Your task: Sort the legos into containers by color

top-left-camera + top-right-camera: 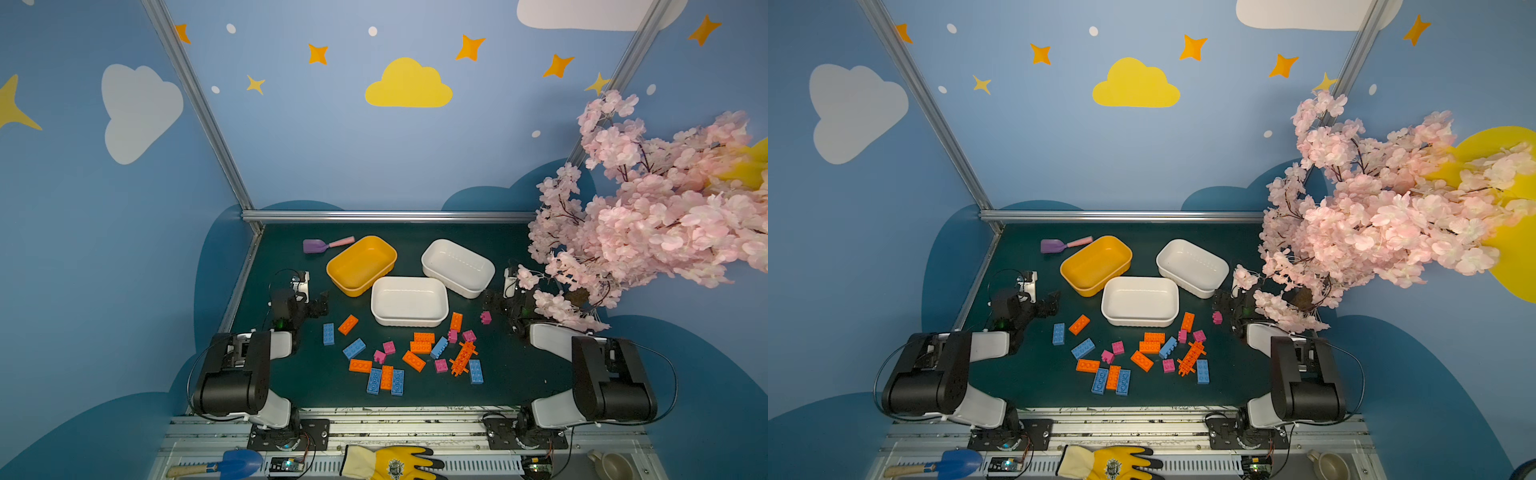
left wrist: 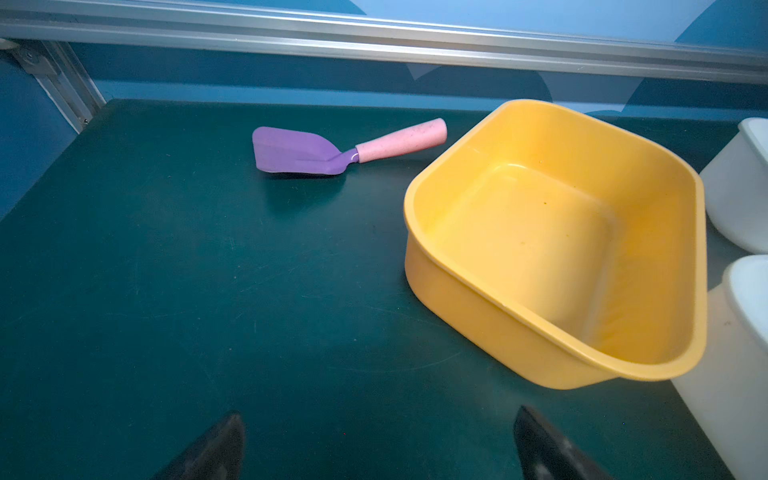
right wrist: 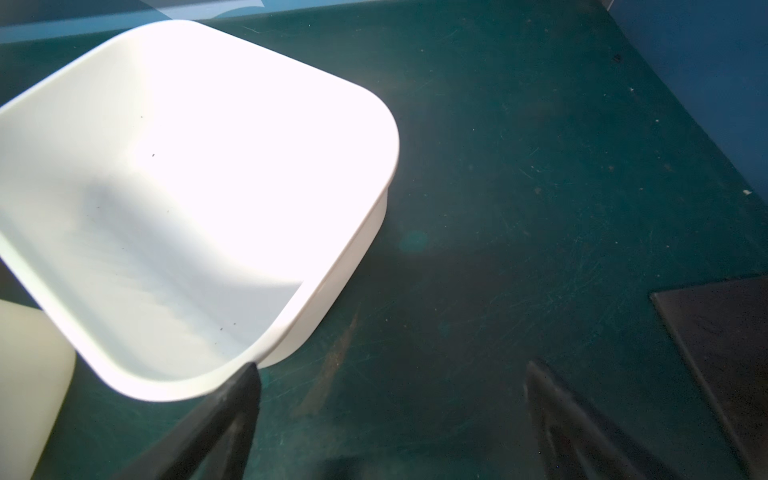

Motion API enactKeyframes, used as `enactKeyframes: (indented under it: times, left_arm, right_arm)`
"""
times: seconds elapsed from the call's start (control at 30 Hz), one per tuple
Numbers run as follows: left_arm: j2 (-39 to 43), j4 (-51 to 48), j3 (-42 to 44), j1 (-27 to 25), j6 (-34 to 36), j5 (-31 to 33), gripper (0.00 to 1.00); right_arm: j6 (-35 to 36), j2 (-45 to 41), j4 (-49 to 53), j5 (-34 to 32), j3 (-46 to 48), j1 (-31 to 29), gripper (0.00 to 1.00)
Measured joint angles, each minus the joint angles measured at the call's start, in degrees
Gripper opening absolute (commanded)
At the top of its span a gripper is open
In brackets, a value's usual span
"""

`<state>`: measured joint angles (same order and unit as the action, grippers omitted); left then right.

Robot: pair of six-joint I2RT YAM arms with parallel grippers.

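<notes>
Now my left gripper point(image 2: 376, 436) and right gripper point(image 3: 390, 372) gape wide, holding nothing; the spiky orange lego point(image 1: 463, 358), lower centre, runs lower-left to upper-right.

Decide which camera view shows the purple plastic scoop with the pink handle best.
The left wrist view: the purple plastic scoop lies whole and large there. Both top views show it small beside the yellow-orange plastic tub. The right wrist view misses it.

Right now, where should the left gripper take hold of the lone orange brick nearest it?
Best across the long sides of the orange brick at mid-length, from above, jaws turned to its diagonal: it lies flat, studs up, nothing touching either side.
</notes>
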<state>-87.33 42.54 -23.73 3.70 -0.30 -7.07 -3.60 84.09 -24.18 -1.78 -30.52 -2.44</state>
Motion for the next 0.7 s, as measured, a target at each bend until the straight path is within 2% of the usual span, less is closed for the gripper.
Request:
enactKeyframes:
  times: [0.2, 0.5, 0.7]
  left_arm:
    - [2.8, -3.2, -0.4, 0.0, -0.1, 0.9, 1.0]
    - [18.4, -29.5, -15.2, -0.1, -2.8, 3.2, 1.0]
    - [19.6, -51.2, -22.8, -1.6, -11.0, 5.6, 1.0]
  right_arm:
    - [0.2, -2.3, 1.6, 0.3, 0.0, 0.0, 0.97]
    - [0.7, -16.8, 13.6, 6.1, -2.1, -0.9, 0.97]
    - [2.1, -22.0, 21.0, 14.1, -5.4, -4.3, 0.97]
